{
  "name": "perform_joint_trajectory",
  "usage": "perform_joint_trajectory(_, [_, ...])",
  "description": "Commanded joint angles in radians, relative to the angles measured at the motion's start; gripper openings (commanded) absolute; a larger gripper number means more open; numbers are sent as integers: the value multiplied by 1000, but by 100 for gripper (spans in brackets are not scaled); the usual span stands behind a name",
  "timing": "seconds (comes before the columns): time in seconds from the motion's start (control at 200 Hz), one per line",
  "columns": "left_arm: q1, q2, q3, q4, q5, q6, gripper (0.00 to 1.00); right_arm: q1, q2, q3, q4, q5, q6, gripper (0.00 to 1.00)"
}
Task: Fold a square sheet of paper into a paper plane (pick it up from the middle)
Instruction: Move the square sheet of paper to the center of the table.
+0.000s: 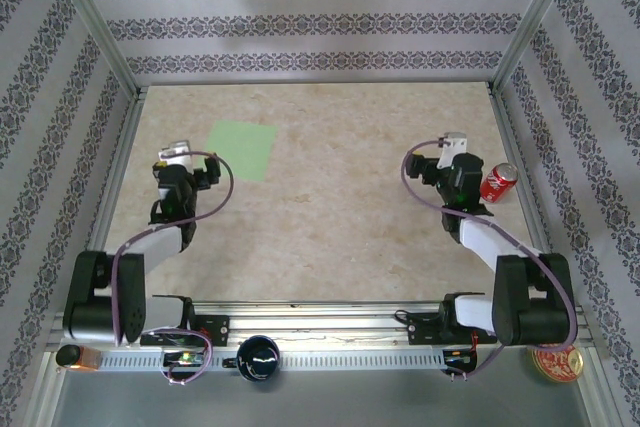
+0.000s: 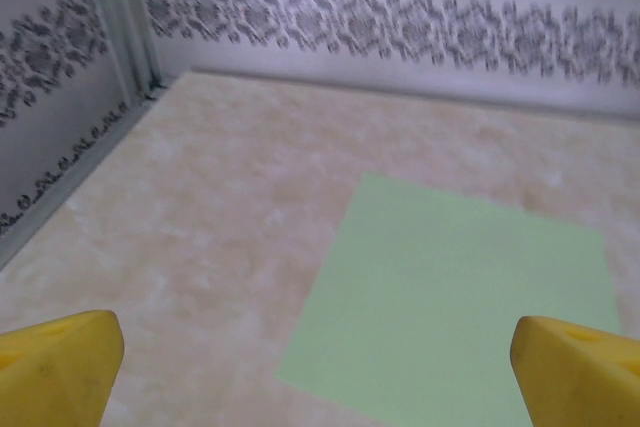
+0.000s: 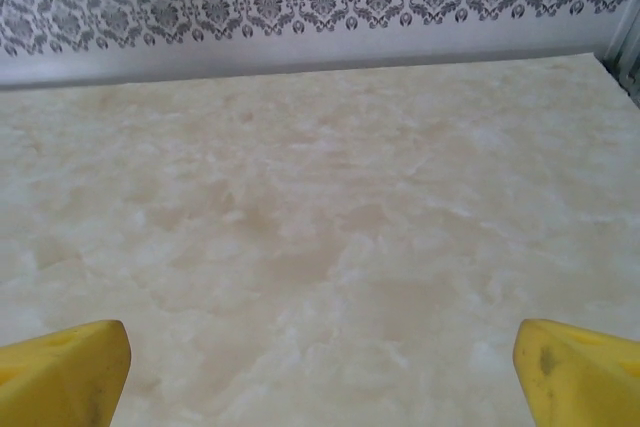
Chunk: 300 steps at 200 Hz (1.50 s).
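surface (image 1: 330, 217): smooth, marbled and bare in the middle. A thin sheet lying flat on it gives a claw nothing to get under, so a pinch may only push the paper along.
square sheet of paper (image 1: 243, 149): light green, flat and unfolded, at the far left of the surface. Pinched hard in the middle, it would likely crumple or take a stray crease that spoils the folds.
left claw (image 2: 320, 367): wide open and holding nothing, with the sheet just ahead and to its right. Coming down off-centre could catch an edge and skew the sheet.
right claw (image 3: 320, 372): wide open and empty over bare surface, well apart from the sheet. A long reach across risks crowding the left arm.
can (image 1: 498, 183): red, lying just beside the right arm. A swing could knock it rolling.
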Motion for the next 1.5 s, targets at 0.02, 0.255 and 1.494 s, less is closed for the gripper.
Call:
perform_joint_trajectory(0.02, [28, -82, 89, -392, 29, -164, 99, -1, 7, 199, -503, 38, 193, 98])
perform_joint_trajectory(0.255, [124, 164, 375, -626, 509, -274, 100, -71, 62, 249, -513, -412, 432, 98])
perform_joint_trajectory(1.494, [-129, 772, 831, -1034, 634, -376, 86, 213, 226, 304, -500, -479, 653, 98])
